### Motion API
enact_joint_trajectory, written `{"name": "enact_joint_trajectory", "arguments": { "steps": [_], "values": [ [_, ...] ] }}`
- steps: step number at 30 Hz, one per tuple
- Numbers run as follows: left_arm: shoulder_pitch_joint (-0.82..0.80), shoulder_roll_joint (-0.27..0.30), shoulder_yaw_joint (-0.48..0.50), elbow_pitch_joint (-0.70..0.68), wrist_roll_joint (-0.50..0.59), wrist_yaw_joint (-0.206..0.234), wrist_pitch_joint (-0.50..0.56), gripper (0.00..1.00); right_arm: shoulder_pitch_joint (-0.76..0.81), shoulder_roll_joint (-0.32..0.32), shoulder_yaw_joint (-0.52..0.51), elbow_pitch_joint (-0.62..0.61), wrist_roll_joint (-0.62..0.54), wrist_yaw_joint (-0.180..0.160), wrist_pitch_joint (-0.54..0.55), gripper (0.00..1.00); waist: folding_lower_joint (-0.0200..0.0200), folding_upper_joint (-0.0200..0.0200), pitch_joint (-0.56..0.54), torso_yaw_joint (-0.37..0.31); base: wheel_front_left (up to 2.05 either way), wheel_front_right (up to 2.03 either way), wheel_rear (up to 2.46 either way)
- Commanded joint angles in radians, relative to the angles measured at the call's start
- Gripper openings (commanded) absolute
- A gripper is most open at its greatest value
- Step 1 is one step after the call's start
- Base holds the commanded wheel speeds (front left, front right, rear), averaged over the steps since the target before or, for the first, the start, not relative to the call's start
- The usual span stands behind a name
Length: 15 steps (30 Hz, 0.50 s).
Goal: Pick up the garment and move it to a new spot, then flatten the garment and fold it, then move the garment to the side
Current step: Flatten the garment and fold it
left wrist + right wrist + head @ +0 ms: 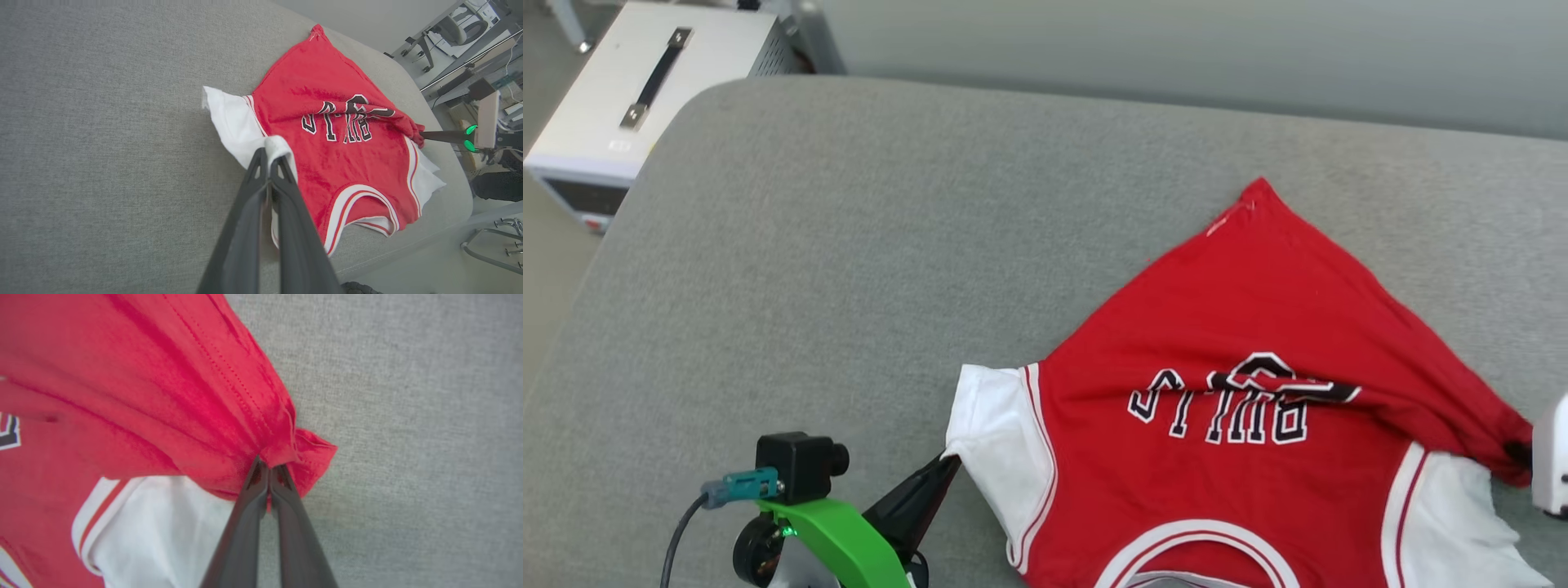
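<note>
While gripping the garment at two points, works low over a grey upholstered cushion, with the shirt lying chest-up on the near right part of it, collar nearest and lettering upside down in the head view. Pinches the edge of the white sleeve on the left side between the fingers of the left gripper, pressed tight together, with a small lip of cloth curling over the tips. Clamps the right gripper, fingers also together, on a bunched red hem corner, sitting over the other white sleeve near the collar end. Hence a slanting fold across the black lettering, burying part of the number, and a lopsided outline: the far corner free at the back of the cushion, the clamped one close in.

Judged as mid-flatten. Probably uses the sleeve grip as an anchor and the hem grip as the end to let go of shortly, before gripping afresh. Seems to call for a low, taut, even pull rather than a lift, to avoid dragging the whole shirt along or slipping off the thin sleeve edge. Leaves folding and the move aside undone, going by the rumpled lie of the cloth.

Off the cushion's far left corner, well apart from the work: a white equipment case with a black handle.
</note>
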Motion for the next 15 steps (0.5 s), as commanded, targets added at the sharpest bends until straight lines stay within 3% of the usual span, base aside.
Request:
{"name": "enact_joint_trajectory", "arguments": {
  "steps": [1,7,15],
  "values": [
    [0.017,-0.003,0.004,-0.003,-0.008,0.007,-0.009,0.0,0.036,0.0,-0.008,-0.013,0.004,-0.001,-0.01,0.0,0.0001,-0.0001,-0.066,-0.066,0.0,0.0,0.0],
    [0.031,-0.012,0.002,0.006,-0.014,0.011,-0.019,0.0,0.165,0.009,-0.055,-0.071,-0.006,-0.001,-0.016,0.0,0.0001,-0.0001,-0.085,-0.084,0.0,0.0,0.0],
    [0.031,-0.032,0.003,0.038,-0.012,0.017,-0.042,0.0,0.281,0.068,-0.138,-0.124,-0.037,-0.001,-0.007,0.0,0.0001,-0.0001,-0.089,-0.092,0.0,0.0,0.0]
  ]
}}
